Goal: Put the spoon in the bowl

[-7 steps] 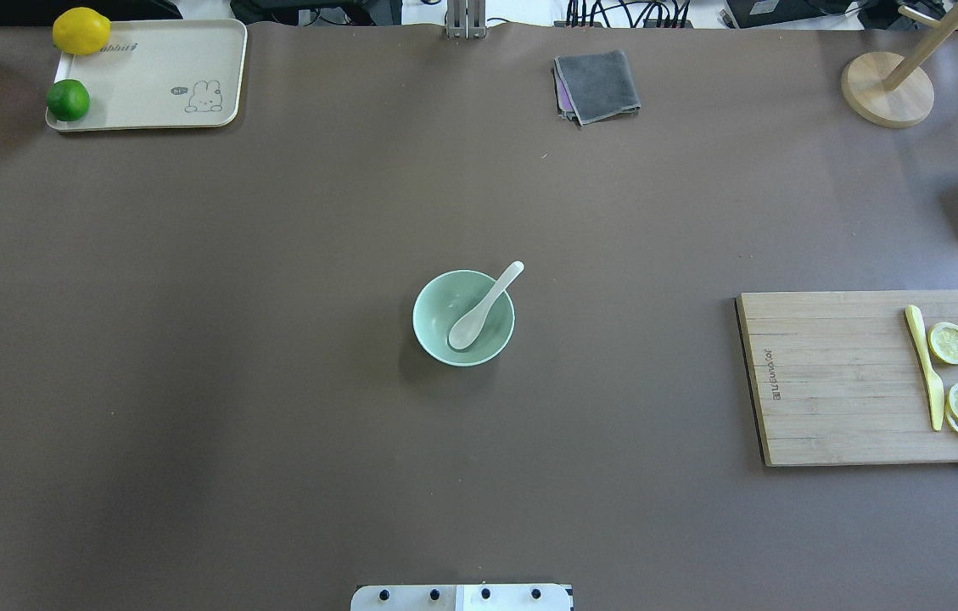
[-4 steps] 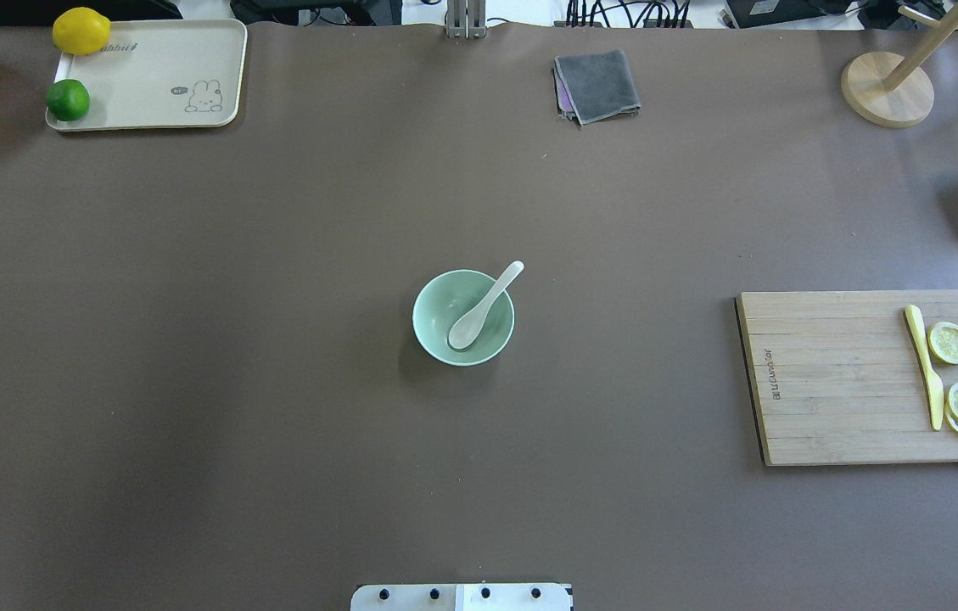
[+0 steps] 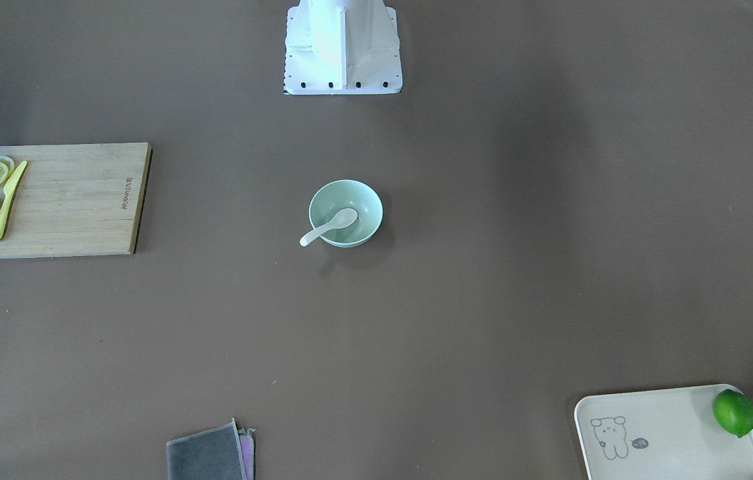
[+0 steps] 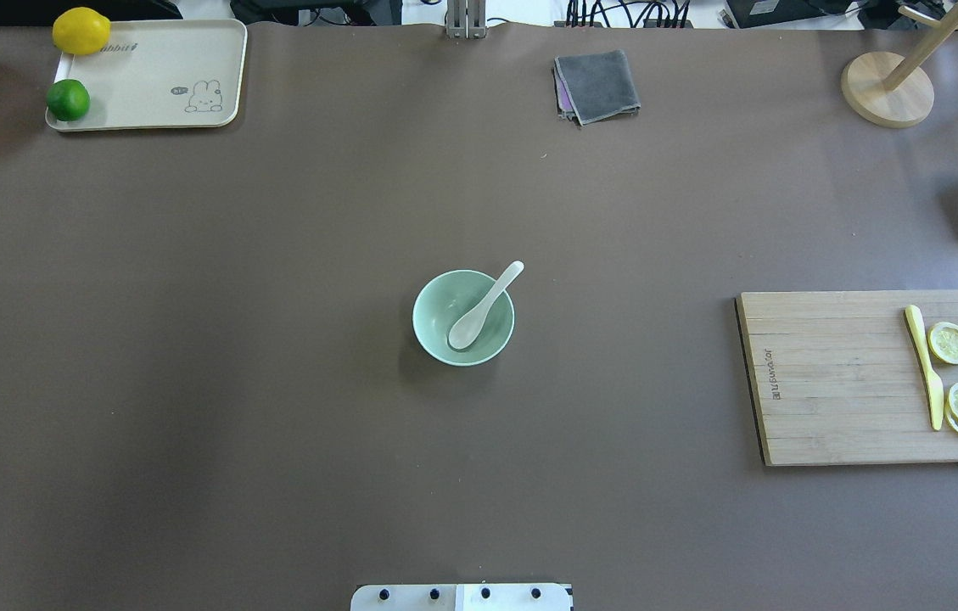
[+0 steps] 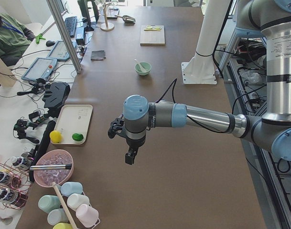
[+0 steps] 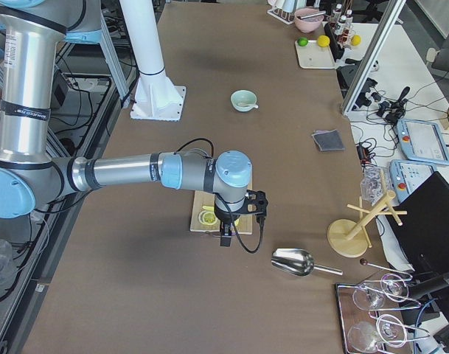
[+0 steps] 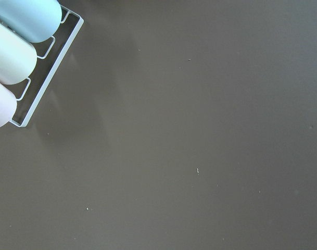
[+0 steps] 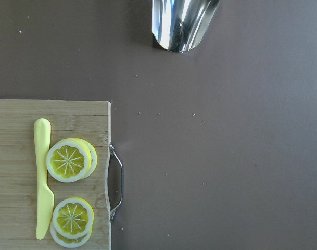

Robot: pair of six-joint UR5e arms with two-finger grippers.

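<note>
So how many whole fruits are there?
3: a lemon at the tray's corner, a lime beside it at the tray's edge and an orange fruit by the bottle rack. None seems hidden.

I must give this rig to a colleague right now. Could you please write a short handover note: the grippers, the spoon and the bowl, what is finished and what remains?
The left gripper hangs above the table on the robot's left, far from the bowl. Only a side view shows it, so I cannot tell whether it is open or shut.
The right gripper hangs over the cutting board; again, I cannot tell.
The spoon has its scoop inside the bowl, at mid-table. Its handle leans on the rim and sticks out.
Done: the spoon is in the bowl and neither gripper touches it.
Left: nothing for this task, as far as I can judge.
</note>
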